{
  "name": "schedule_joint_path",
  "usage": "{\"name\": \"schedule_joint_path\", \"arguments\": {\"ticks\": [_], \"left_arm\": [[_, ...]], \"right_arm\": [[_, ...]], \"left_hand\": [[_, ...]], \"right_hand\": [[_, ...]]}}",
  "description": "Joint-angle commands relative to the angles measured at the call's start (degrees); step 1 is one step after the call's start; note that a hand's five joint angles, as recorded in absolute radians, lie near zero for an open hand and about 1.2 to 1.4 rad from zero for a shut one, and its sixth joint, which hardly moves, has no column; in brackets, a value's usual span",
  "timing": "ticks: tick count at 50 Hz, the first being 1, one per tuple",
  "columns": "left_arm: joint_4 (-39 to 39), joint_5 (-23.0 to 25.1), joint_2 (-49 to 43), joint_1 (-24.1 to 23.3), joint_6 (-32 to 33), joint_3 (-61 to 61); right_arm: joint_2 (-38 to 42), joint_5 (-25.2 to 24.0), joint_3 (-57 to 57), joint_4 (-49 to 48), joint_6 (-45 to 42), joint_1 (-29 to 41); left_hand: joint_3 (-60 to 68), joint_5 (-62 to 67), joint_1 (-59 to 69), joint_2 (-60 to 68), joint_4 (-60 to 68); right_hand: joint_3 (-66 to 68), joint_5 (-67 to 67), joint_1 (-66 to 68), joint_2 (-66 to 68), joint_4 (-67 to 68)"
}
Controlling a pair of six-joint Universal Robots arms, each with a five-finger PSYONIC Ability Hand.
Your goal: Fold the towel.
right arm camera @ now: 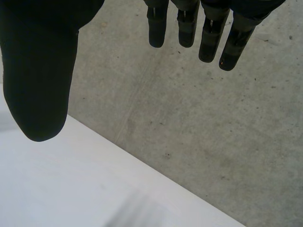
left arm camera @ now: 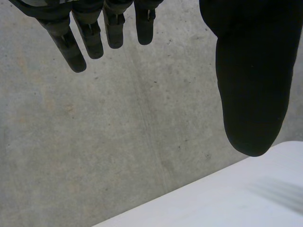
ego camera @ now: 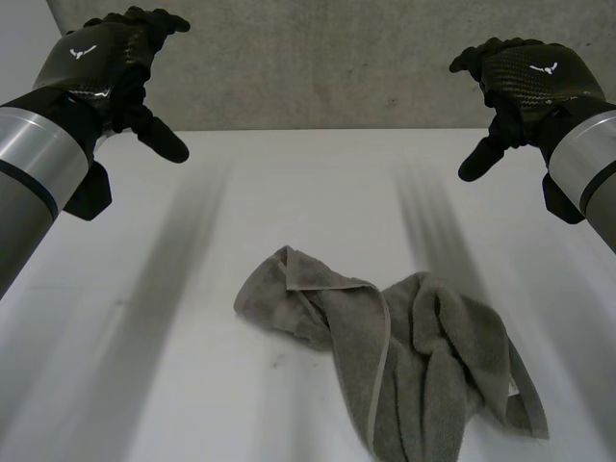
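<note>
Both hands hang high and well away from the towel [ego camera: 404, 366], so the step in hand looks to be the first reach. Far left of the towel and beyond it, the left hand [ego camera: 101, 58] has its fingers [left arm camera: 90, 40] straight and spread from the thumb, holding nothing. The towel lies crumpled on the table [ego camera: 144, 366], bunched in ropy folds, with one flatter corner [ego camera: 289, 274] poking out at its left end and a hem [ego camera: 385, 356] running down its middle. Beyond the towel's right part, the right hand [ego camera: 529, 77] is likewise loose and empty. I judge it best to pinch that left corner first, find a matching corner at the towel's right end, then draw the two apart so the cloth lies flat before any fold.
</note>
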Motion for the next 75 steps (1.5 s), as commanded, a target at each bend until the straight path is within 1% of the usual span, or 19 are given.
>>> {"name": "schedule_joint_path", "arguments": {"ticks": [1,10,12,17,21,29,36,38,39,41,45,47,50,59,61,66,70,72,75], "left_arm": [[-0.02,0.08,-1.26,-0.17,0.35,-0.09],[0.07,0.70,-6.18,-3.69,0.62,-0.26],[0.15,2.71,-10.29,-6.23,0.79,0.43],[0.07,7.54,-17.93,-7.47,2.19,2.19],[0.33,11.06,-25.23,-9.39,6.49,4.73],[2.09,11.42,-36.49,-11.95,15.37,10.45],[2.97,11.60,-41.51,-12.57,17.75,12.74],[3.14,11.69,-42.74,-12.57,17.93,13.44],[3.14,11.69,-42.74,-12.57,17.93,13.45],[3.23,11.78,-43.09,-12.57,17.93,13.97],[4.02,11.78,-43.18,-12.57,18.37,14.33],[6.12,11.34,-43.53,-12.39,19.59,14.50],[8.67,10.81,-43.71,-12.31,21.96,14.76],[17.12,7.73,-39.58,-10.72,28.04,17.93],[24.37,4.32,-33.63,-7.84,26.47,18.11],[34.49,-0.60,-25.20,-5.02,18.31,16.09],[36.37,-1.32,-19.98,-2.55,13.45,12.92],[35.06,-0.80,-17.18,0.95,12.48,9.60],[33.99,-0.27,-17.17,2.02,12.39,7.91]], "right_arm": [[0.09,0.08,0.00,0.00,-0.53,0.00],[0.26,-0.09,-0.18,3.16,-10.99,0.17],[0.96,-0.10,0.17,7.71,-19.12,0.17],[2.37,0.69,2.18,14.48,-26.71,-0.53],[2.37,0.35,6.75,17.04,-25.50,-0.71],[3.33,-1.58,15.62,15.39,-14.70,-0.71],[8.61,-4.66,20.03,10.28,-12.31,-0.79],[10.97,-3.88,19.77,8.01,-12.48,-0.62],[10.98,-3.87,19.77,7.99,-12.48,-0.62],[11.95,-2.65,18.72,4.58,-12.66,-0.18],[12.39,-1.33,16.78,0.96,-13.28,0.17],[13.79,-0.62,14.42,-0.18,-15.02,0.17],[15.72,-0.45,11.61,-0.09,-17.66,0.17],[17.31,0.34,-2.38,-2.55,-23.82,0.08],[16.18,3.32,-10.25,-10.15,-23.47,-0.53],[10.30,7.45,-12.92,-26.24,-23.47,-0.01],[9.14,7.55,-12.48,-25.58,-24.26,0.26],[9.40,7.29,-12.31,-18.50,-24.26,0.00],[9.75,7.02,-11.96,-14.77,-24.26,-0.18]], "left_hand": [[1.90,0.85,1.96,1.87,1.94],[3.41,2.36,3.47,3.39,3.45],[4.42,3.37,4.48,4.40,4.46],[5.77,4.71,5.83,5.74,5.80],[6.61,5.55,6.67,6.58,6.64],[12.82,11.76,12.88,12.79,12.85],[23.43,22.38,23.49,23.40,23.47],[30.28,29.23,30.34,30.26,30.32],[30.33,29.27,30.39,30.30,30.37],[43.56,42.51,43.62,43.53,43.60],[53.21,52.15,53.26,53.18,53.24],[68.60,67.54,68.66,68.57,68.63],[69.67,68.61,69.73,69.64,69.70],[69.67,68.61,69.73,69.64,69.70],[69.67,68.61,69.73,69.64,69.70],[69.67,68.61,69.73,69.64,69.70],[69.67,68.61,69.73,69.64,69.70],[69.67,68.61,69.73,69.64,69.70],[69.67,68.61,69.73,69.64,69.70]], "right_hand": [[-1.94,-2.81,-1.13,-2.68,-2.95],[-1.94,-2.81,-1.13,-2.68,-2.95],[-1.94,-2.81,-1.13,-2.68,-2.95],[-1.94,-2.81,-1.13,-2.68,-2.95],[-1.94,-2.81,-1.13,-2.68,-2.95],[-1.94,-2.81,-1.13,-2.68,-2.95],[-1.94,-2.81,-1.13,-2.68,-2.95],[8.32,7.45,9.13,7.58,7.31],[8.40,7.53,9.21,7.67,7.39],[33.19,32.31,33.99,32.45,32.17],[47.77,46.89,48.57,47.03,46.76],[59.81,58.94,60.62,59.08,58.80],[68.04,67.16,68.84,67.30,67.02],[68.06,67.19,68.87,67.32,67.05],[68.06,67.19,68.87,67.32,67.05],[68.06,67.19,68.87,67.32,67.05],[68.06,67.19,68.87,67.32,67.05],[68.06,67.19,68.87,67.32,67.05],[68.06,67.19,68.87,67.32,67.05]]}}
